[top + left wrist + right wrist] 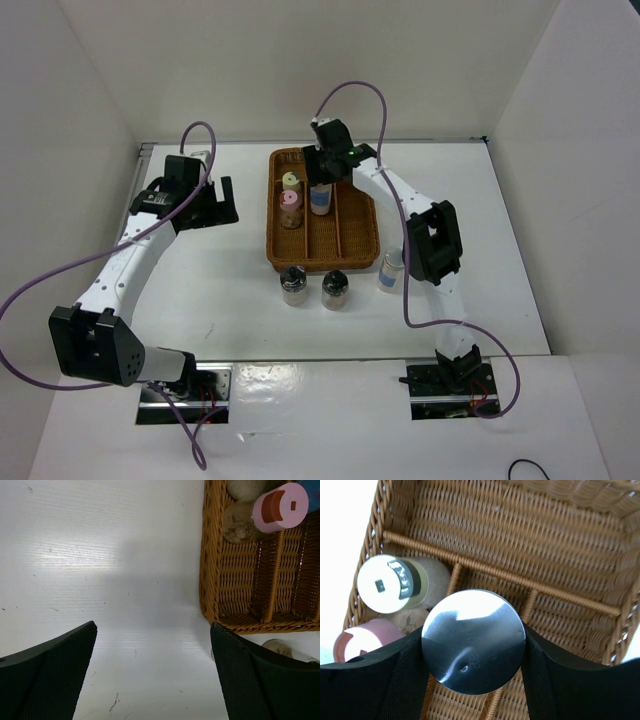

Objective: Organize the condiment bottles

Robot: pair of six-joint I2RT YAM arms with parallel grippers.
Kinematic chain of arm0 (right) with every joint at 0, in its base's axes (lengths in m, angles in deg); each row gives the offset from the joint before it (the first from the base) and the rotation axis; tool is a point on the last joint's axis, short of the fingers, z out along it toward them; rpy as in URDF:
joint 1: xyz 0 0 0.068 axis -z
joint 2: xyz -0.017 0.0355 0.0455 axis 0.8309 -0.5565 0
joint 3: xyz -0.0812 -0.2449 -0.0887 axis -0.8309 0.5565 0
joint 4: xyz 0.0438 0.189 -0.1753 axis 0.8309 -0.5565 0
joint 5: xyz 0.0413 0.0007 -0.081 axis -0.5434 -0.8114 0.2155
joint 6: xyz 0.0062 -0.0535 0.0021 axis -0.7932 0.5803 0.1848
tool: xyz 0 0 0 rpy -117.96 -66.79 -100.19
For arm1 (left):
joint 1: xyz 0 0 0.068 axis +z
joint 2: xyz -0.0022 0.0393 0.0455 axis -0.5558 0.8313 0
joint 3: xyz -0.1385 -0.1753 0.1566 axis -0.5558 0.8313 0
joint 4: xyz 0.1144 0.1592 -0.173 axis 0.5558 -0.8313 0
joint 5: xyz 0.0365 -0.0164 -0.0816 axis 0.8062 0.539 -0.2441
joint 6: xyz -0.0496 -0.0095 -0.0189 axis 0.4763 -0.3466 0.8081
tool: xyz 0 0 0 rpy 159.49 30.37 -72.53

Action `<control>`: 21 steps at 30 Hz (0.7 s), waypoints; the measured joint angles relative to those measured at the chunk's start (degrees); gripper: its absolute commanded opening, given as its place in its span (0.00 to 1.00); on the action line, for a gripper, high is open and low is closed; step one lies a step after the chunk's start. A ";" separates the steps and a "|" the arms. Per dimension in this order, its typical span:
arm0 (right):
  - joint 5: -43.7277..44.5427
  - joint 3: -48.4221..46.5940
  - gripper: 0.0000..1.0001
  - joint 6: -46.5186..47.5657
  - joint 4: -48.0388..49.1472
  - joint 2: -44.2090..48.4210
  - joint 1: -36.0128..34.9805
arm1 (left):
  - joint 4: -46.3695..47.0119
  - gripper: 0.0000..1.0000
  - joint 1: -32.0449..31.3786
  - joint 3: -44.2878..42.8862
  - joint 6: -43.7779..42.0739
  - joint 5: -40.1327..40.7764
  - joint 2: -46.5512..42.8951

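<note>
My right gripper (322, 178) is shut on a grey-capped, blue-labelled bottle (320, 203) at the far end of the wicker tray's middle lane. Its round grey cap (474, 641) sits between my fingers in the right wrist view. The yellow-capped jar (290, 181) and pink-capped jar (290, 200) stand in the tray's left lane; both caps show in the right wrist view, yellow (387, 583) and pink (362, 640). Two black-capped jars (293, 283) (335, 289) stand on the table before the tray. The second grey-capped bottle (391, 270) stands by the tray's front right corner. My left gripper (205, 205) is open and empty.
The left wrist view shows bare white table, the tray's near corner (212, 595) and the pink cap (280, 507). White walls enclose the table on three sides. The right arm's forearm (432, 240) passes over the tray's right side.
</note>
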State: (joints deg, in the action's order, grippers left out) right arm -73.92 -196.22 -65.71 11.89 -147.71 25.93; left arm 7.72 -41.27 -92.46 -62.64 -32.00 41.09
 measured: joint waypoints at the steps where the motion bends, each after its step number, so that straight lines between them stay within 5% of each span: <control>1: 0.11 0.17 0.44 0.02 -0.15 -0.13 -0.17 | 0.00 1.00 0.04 0.00 0.00 0.02 0.00; 21: 5.29 2.89 0.48 -1.97 5.07 -0.09 -1.29 | 0.44 1.00 0.04 0.02 -1.16 -1.53 0.00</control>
State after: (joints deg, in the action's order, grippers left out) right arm -68.63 -193.34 -67.68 16.96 -147.79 24.64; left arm 8.16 -41.23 -92.44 -63.80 -33.53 41.09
